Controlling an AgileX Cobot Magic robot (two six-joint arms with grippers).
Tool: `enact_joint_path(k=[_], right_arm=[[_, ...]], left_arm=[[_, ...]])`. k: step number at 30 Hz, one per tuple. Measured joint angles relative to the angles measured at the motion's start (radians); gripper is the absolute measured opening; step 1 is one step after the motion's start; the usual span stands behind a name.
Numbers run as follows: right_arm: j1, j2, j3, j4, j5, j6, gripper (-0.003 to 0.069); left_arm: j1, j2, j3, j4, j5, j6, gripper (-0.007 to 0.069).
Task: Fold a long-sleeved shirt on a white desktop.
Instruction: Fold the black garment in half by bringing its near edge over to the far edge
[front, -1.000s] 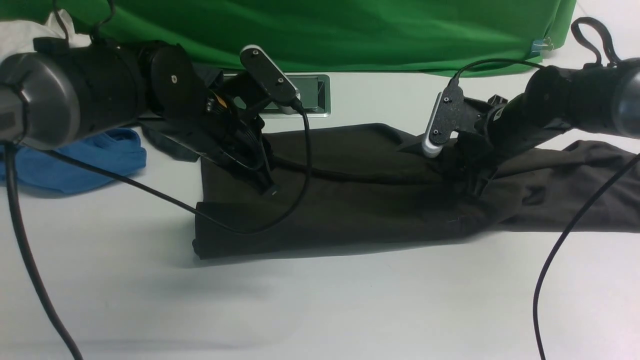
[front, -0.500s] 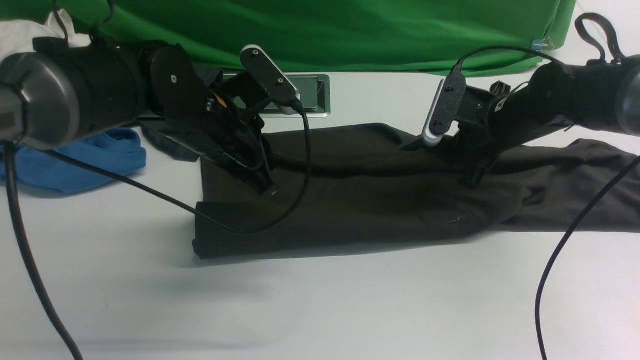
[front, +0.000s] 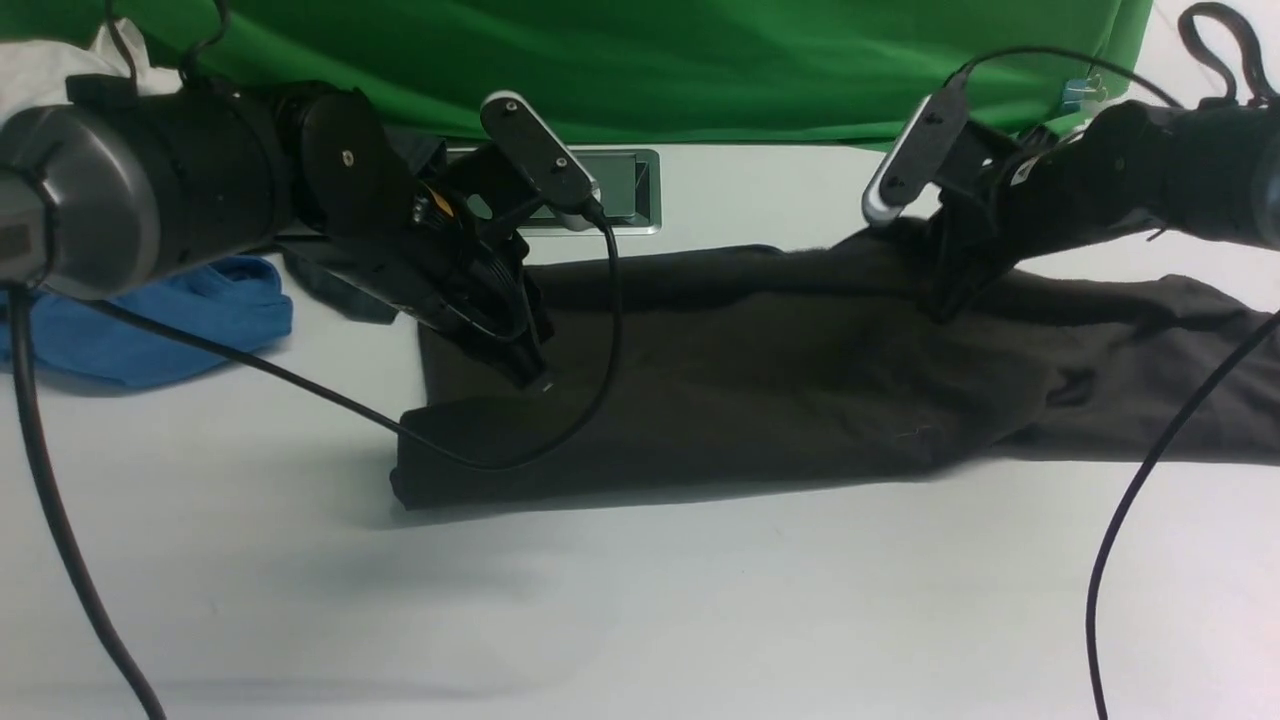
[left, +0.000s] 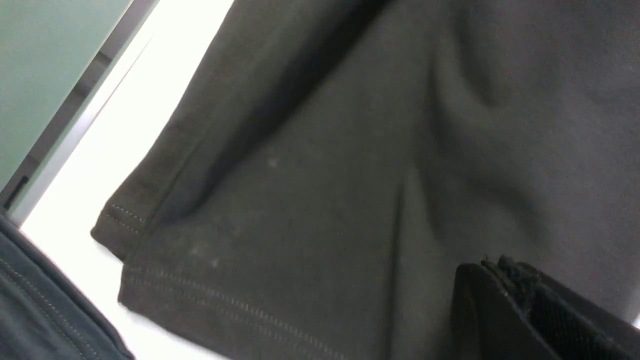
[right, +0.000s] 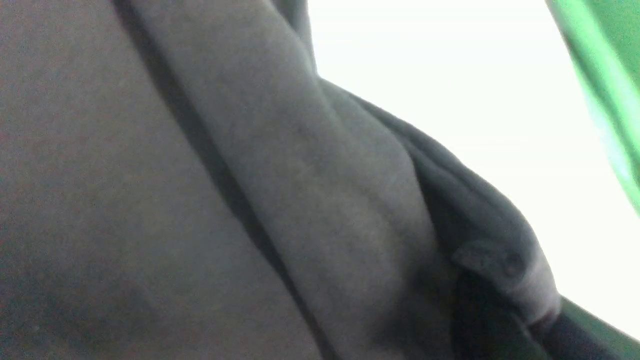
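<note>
The long-sleeved shirt (front: 760, 400), dark brownish-black, lies lengthwise across the white desktop (front: 640, 600), one sleeve trailing off to the right. My left gripper (front: 535, 378) is over its left part; in the left wrist view the gripper (left: 500, 267) is shut with none of the shirt (left: 325, 175) pinched at the tips, near the stitched hem. My right gripper (front: 942, 305) is shut on the shirt's far edge and holds it raised off the desktop. The right wrist view shows the shirt (right: 150, 200) bunched over that gripper (right: 520, 315).
A blue garment (front: 160, 320) lies at the left, a smaller black garment (front: 340, 285) beside it. The grey-framed hatch (front: 620, 190) sits behind the left arm, under the green backdrop (front: 700, 60). Black cables (front: 1130, 520) hang across both sides.
The right gripper has shut on the shirt's far edge and risen toward the back right, drawing the cloth up. The shirt's left end slid slightly right. The left arm stayed put.
</note>
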Motion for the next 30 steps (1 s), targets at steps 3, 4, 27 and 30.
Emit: enact_joint_path(k=[3,4,27,30], right_arm=[[0.000,0.008,0.000,0.000,-0.040,0.004,0.0085],[0.000,0.016,0.000,0.000,-0.075,0.013,0.0136],[-0.004,-0.175,-0.005,0.004,0.415,0.537,0.0031],[0.002,-0.155,-0.004,0.016,0.443,0.543,0.0030]], left_arm=[[0.000,0.000,0.000,0.004,0.000,0.000,0.0018],[0.000,0.000,0.000,0.005,0.000,0.000,0.0018],[0.216,0.186,-0.267,-0.133,0.170,-0.054,0.0029],[0.225,0.253,-0.319,-0.134,0.154,0.002,0.0081]])
